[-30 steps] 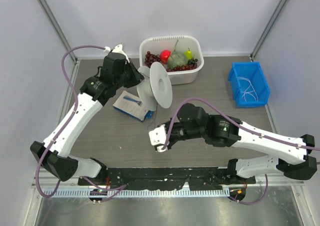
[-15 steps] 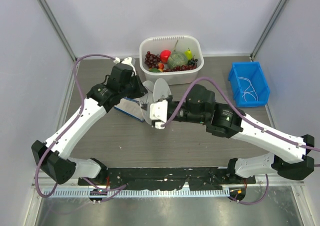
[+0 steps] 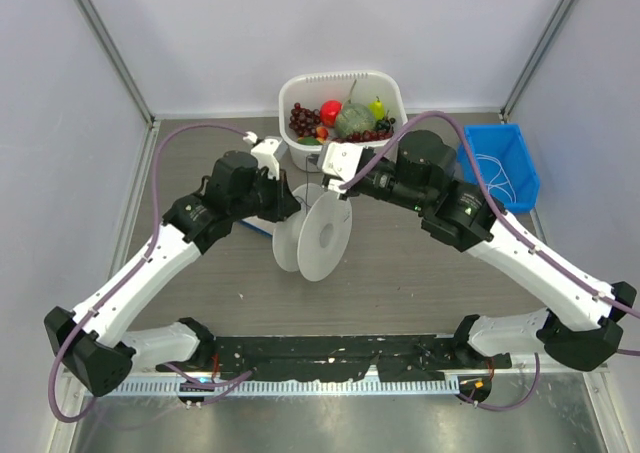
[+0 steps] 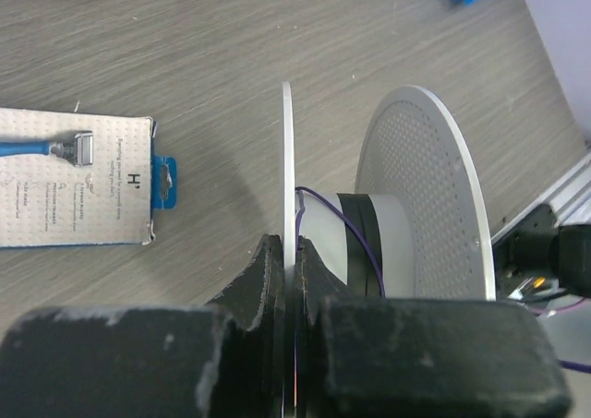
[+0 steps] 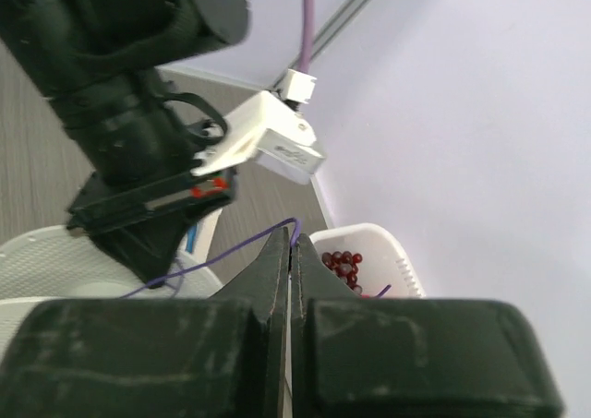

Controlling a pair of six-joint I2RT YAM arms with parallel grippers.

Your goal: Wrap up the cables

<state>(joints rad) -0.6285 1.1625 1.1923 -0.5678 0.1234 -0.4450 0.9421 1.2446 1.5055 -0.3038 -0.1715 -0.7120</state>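
A round white plastic spool (image 3: 312,235) is held up in the air over mid-table. My left gripper (image 3: 288,207) is shut on the rim of one flange (image 4: 287,160); the other, dotted flange (image 4: 434,197) is to the right. A thin purple cable (image 4: 342,217) runs over the hub. My right gripper (image 3: 322,189) is just behind the spool and shut on this purple cable (image 5: 231,252), which leads down to the spool (image 5: 37,252). Its fingers meet at the tip (image 5: 291,243). Thin white cables (image 3: 495,178) lie in the blue bin.
A white basket (image 3: 340,76) of fruit stands at the back centre, also in the right wrist view (image 5: 369,238). A blue bin (image 3: 520,143) is at the back right. A carded blue razor (image 4: 74,187) lies left of the spool.
My right gripper has swung from in front of the spool up and over to behind it, carrying the purple cable. My left arm has brought the spool forward towards mid-table.
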